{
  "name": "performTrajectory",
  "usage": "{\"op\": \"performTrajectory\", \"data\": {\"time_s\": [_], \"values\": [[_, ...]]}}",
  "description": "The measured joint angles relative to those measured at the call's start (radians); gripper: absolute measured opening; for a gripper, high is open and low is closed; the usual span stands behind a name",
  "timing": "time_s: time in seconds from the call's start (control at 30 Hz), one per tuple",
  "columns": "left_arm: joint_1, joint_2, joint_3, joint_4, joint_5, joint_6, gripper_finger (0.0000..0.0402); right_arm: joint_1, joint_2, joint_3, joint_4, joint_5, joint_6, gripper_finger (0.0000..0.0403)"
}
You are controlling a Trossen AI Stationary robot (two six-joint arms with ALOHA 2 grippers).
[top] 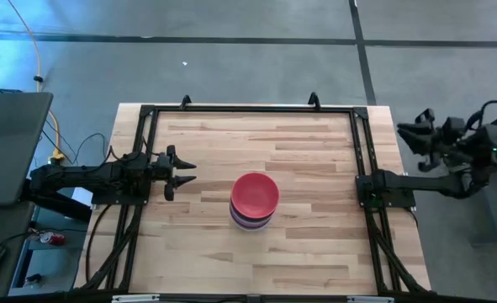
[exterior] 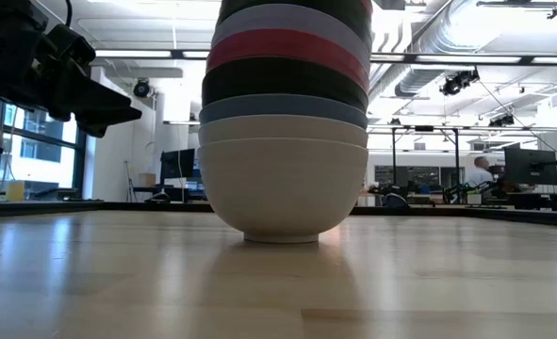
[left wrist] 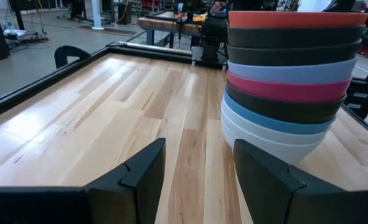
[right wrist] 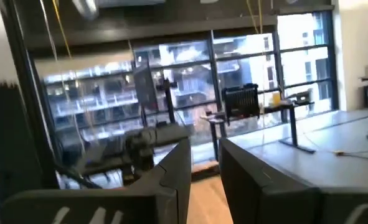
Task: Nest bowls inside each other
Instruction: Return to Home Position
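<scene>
Left gripper [top: 190, 172] (parted, empty) faces upright nested bowls [top: 254, 200]; right gripper [right wrist: 203, 152] parted, empty.

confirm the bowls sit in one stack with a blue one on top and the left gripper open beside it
No: the top bowl is red, not blue, as the high view shows. The rest holds: one stack, left gripper open beside it.

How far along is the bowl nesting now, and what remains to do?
Nesting looks done: the bowls sit in one stack on the table, red bowl on top, white bowl at the bottom; no loose bowl shows. In hand: nothing; the left gripper waits left of it, jaws open and empty, the right gripper off the table's right edge. Left: probably only parking the arms.
</scene>
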Motion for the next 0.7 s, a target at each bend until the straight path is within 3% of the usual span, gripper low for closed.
{"op": "performTrajectory", "data": {"time_s": [0.27,0.4,0.7], "values": [[0.000,0.005,0.000,-0.002,0.003,-0.002,0.0179,-0.001,-0.026,-0.114,0.122,-0.004,-0.085,0.0074],[0.000,0.005,0.000,-0.001,0.002,-0.001,0.0179,-0.001,-0.026,-0.246,0.318,-0.090,-0.084,0.0074],[0.000,0.005,0.000,-0.001,0.002,-0.001,0.0179,-0.001,-0.026,-0.482,0.624,-0.129,-0.059,0.0074]]}}
